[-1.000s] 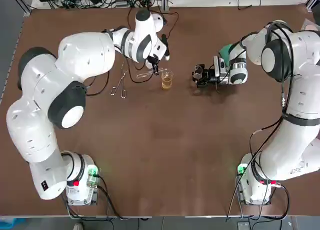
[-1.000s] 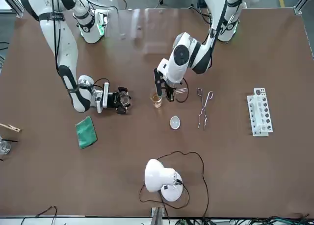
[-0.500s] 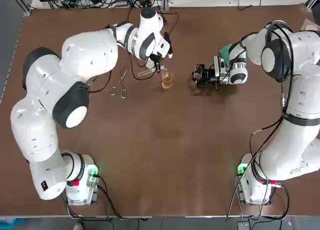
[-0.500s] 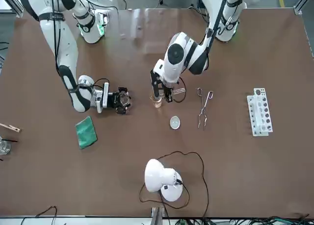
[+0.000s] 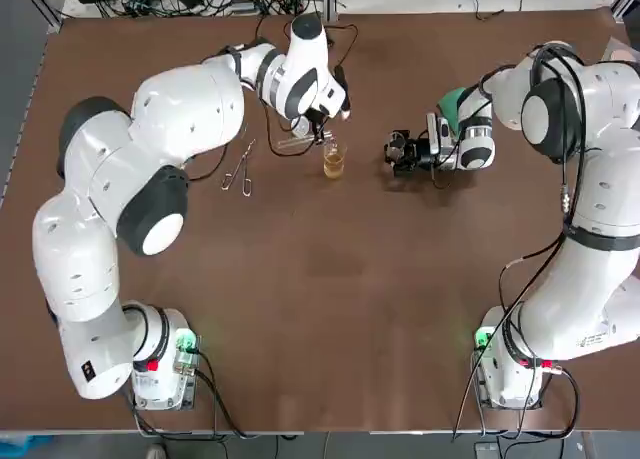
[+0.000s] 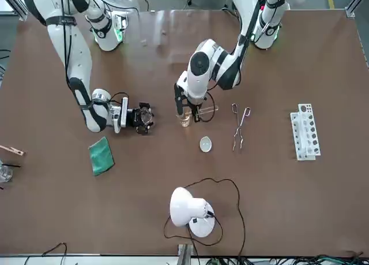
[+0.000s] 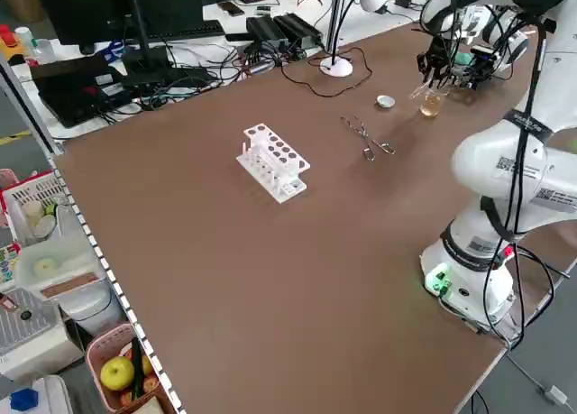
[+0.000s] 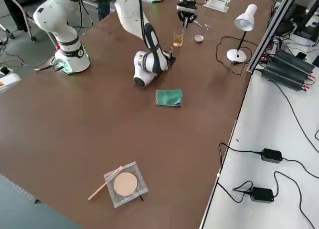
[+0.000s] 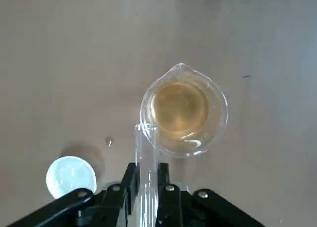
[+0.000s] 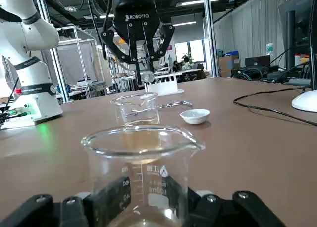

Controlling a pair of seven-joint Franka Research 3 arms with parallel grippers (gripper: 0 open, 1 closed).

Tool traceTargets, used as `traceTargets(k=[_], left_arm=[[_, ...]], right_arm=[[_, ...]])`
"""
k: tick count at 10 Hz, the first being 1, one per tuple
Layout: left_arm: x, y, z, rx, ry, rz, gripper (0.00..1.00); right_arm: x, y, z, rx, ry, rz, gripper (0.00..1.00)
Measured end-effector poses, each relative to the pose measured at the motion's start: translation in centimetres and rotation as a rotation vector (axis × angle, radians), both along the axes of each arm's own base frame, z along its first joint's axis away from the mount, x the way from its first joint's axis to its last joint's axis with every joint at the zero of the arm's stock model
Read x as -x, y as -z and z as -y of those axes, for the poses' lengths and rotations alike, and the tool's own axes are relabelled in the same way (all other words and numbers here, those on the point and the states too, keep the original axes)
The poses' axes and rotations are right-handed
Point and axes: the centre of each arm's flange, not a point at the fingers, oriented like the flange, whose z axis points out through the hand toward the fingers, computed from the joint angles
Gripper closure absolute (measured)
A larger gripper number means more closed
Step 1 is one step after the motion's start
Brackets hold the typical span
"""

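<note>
Your left tool [image 5: 320, 129] hangs over the far middle of the bench [image 5: 330, 309]. Its fingers are closed on a glass tube [image 9: 147, 153] held nearly level, with the open end at the rim of the beaker of amber liquid [image 9: 181, 108]. You cannot tell whether glass touches glass. Only the right wrist view gives you writing: ROBOTIQ in white across the left tool's body, and white scale marks on the second beaker [image 10: 141, 172], with figures beside them. Your right tool [image 5: 402, 151] lies low at the bench, near the beaker of amber liquid on the robot's right. Its fingers are clamped on either side of the second beaker, which stands upright. The left wrist view shows a small white dish [image 9: 71, 176] just beside the tube, which the top view hides under the arm. The front view adds the tongs [image 6: 239, 125], the test tube rack [image 6: 304, 131], a green cloth [image 6: 101, 155] and a white lamp [image 6: 190, 210]. The rack does not appear in the top view.
</note>
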Motion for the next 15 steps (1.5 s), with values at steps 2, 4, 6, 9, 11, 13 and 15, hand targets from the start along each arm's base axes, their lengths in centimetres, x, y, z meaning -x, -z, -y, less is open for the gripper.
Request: traceTargets(k=[2, 4, 6, 9, 11, 13, 15], left_arm=[[0.5, 0.2, 0.7, -0.029, 0.025, 0.021, 0.79], [0.5, 0.1, 1.2, -0.056, 0.051, 0.034, 0.79], [0.7, -0.1, 1.6, -0.093, 0.079, 0.04, 0.79], [1.3, 0.0, 2.1, -0.121, 0.099, 0.046, 0.79], [1.3, -0.4, 2.1, -0.157, 0.096, 0.063, 0.79], [1.2, -0.7, 2.2, -0.166, 0.102, 0.068, 0.79], [1.3, -0.7, 2.3, -0.171, 0.104, 0.067, 0.79]], right_arm=[[0.0, 0.0, 0.0, 0.0, 0.001, 0.0, 0.62], [0.0, 0.0, 0.0, 0.0, 0.001, 0.0, 0.62], [0.0, 0.0, 0.0, 0.0, 0.001, 0.001, 0.62], [-0.1, 0.0, 0.0, 0.0, 0.001, 0.001, 0.62], [-0.1, 0.0, 0.0, -0.001, 0.001, 0.001, 0.62], [-0.1, 0.0, 0.0, -0.001, 0.001, 0.001, 0.62], [-0.1, 0.0, 0.0, -0.001, 0.001, 0.002, 0.62]])
